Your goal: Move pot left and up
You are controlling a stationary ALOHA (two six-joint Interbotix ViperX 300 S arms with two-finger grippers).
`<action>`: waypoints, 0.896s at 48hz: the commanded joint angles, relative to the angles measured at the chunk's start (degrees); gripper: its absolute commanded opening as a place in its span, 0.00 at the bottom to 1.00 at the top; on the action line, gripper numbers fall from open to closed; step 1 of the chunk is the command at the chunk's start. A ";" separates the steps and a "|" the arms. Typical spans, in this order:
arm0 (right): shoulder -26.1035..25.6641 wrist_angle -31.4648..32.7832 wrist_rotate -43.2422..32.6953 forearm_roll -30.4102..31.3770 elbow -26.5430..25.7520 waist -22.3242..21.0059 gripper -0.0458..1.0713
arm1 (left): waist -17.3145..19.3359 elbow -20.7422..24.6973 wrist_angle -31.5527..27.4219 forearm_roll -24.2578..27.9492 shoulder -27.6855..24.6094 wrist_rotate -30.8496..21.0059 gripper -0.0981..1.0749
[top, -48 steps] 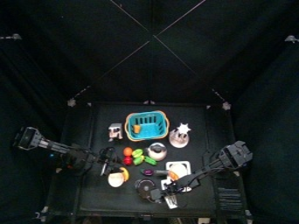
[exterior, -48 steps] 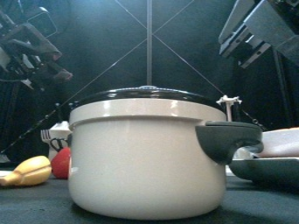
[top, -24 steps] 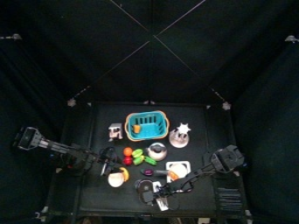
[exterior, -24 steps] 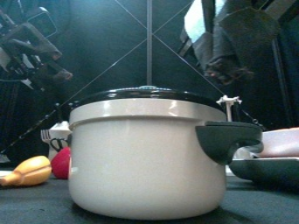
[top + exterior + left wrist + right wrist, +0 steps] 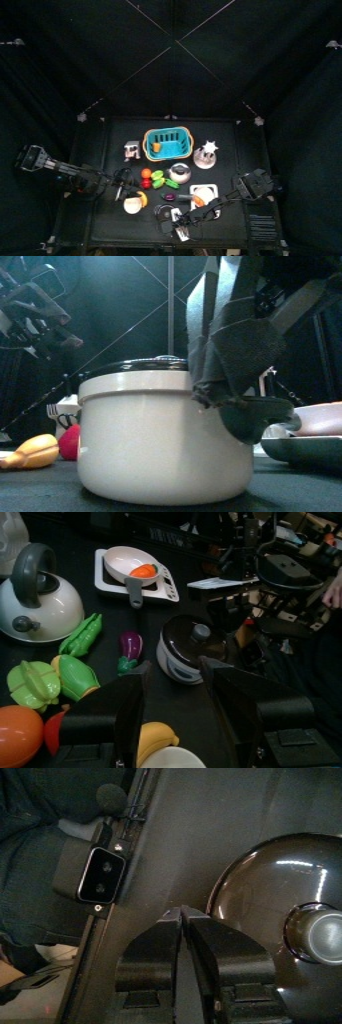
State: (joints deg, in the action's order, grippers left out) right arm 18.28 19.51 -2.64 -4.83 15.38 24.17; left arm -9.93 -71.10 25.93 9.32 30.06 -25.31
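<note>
Pot (image 5: 167, 426) partly hidden behind right end effector (image 5: 214, 396), jaws pressed together; left end effector (image 5: 181, 702) spread.

The scene is dim, black curtains swallowing most of the light. From above, the tabletop (image 5: 100, 150) is a small lit patch in darkness. At table height the pot (image 5: 167, 431) is pale, while the right claw (image 5: 241, 356) before it is blurred. Bright glints sit on the pot's dark lid (image 5: 287, 888), light falling from overhead.
</note>
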 commanded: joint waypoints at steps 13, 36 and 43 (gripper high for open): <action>-0.97 -0.62 0.00 1.85 -1.05 -3.78 0.51 | -0.09 0.97 0.26 0.00 -0.09 0.18 0.79; -1.58 -0.26 0.00 4.48 -0.62 -7.56 0.51 | 0.00 0.97 0.26 0.00 0.00 0.18 0.79; -1.85 -0.26 0.09 4.92 -0.35 -8.17 0.51 | -0.09 1.05 0.26 -0.09 0.00 0.26 0.79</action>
State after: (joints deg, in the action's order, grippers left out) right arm 18.54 19.42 -2.64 -0.18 15.47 16.52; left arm -9.93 -71.02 25.93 9.32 30.06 -25.22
